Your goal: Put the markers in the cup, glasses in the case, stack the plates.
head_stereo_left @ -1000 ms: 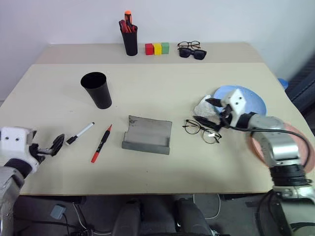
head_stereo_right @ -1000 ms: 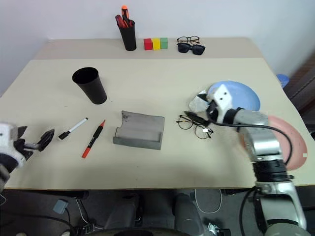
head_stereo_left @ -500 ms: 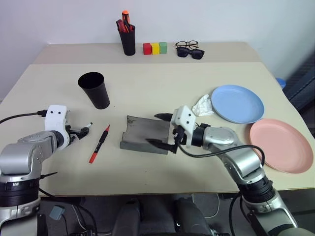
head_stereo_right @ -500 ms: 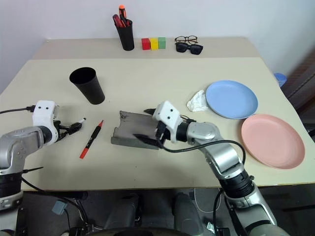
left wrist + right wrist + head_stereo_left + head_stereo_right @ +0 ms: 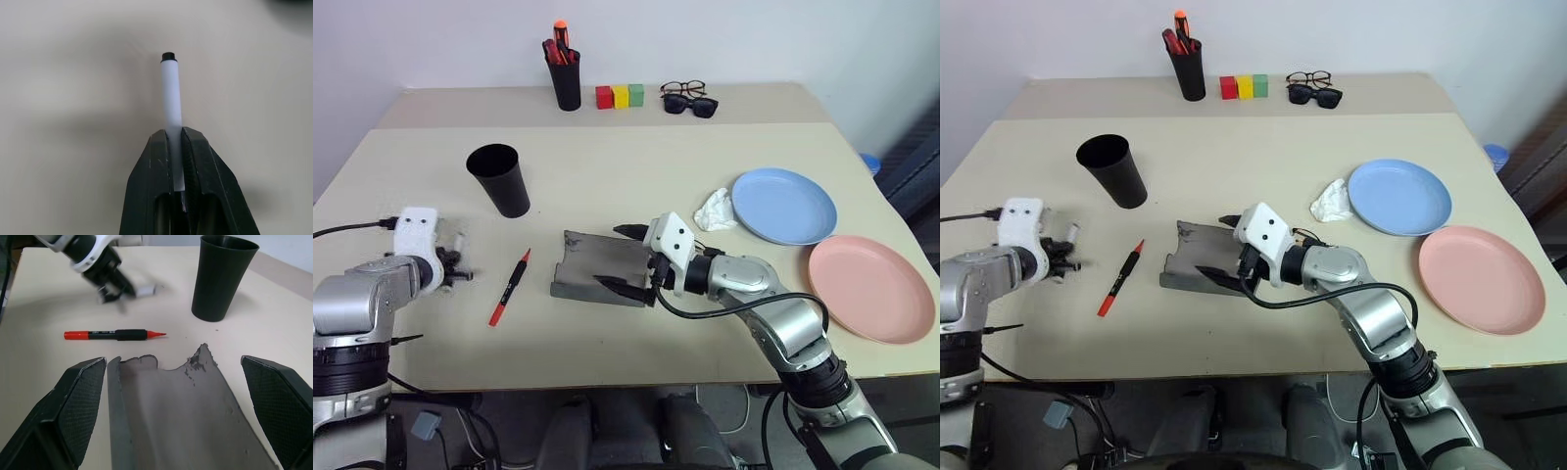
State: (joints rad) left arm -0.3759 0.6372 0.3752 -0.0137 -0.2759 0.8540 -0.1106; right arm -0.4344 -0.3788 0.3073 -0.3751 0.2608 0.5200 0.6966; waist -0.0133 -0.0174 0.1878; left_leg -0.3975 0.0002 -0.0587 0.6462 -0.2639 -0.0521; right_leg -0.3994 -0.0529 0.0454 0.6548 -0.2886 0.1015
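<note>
My left gripper (image 5: pixel 175 132) is shut on the white marker (image 5: pixel 171 93), low over the table at its left side. To its right, the red marker (image 5: pixel 511 286) lies flat on the table. Behind both stands the black cup (image 5: pixel 499 179), upright. In the middle of the table the grey case (image 5: pixel 602 266) lies open. My right gripper (image 5: pixel 620 258) hovers over it, open, with one finger at each side and nothing between them. The blue plate (image 5: pixel 785 204) and the pink plate (image 5: pixel 871 286) rest side by side at the right. The glasses are mostly hidden under my right arm.
A crumpled white tissue (image 5: pixel 715 209) lies beside the blue plate. At the far edge stand a black holder of red-orange pens (image 5: pixel 567 83), three coloured blocks (image 5: pixel 617 96), and sunglasses with a second pair of spectacles (image 5: pixel 693 98).
My left gripper has reached forward to the white marker and shut on it. My right gripper has swung left from beside the blue plate to over the case. The glasses still lie on the table.
</note>
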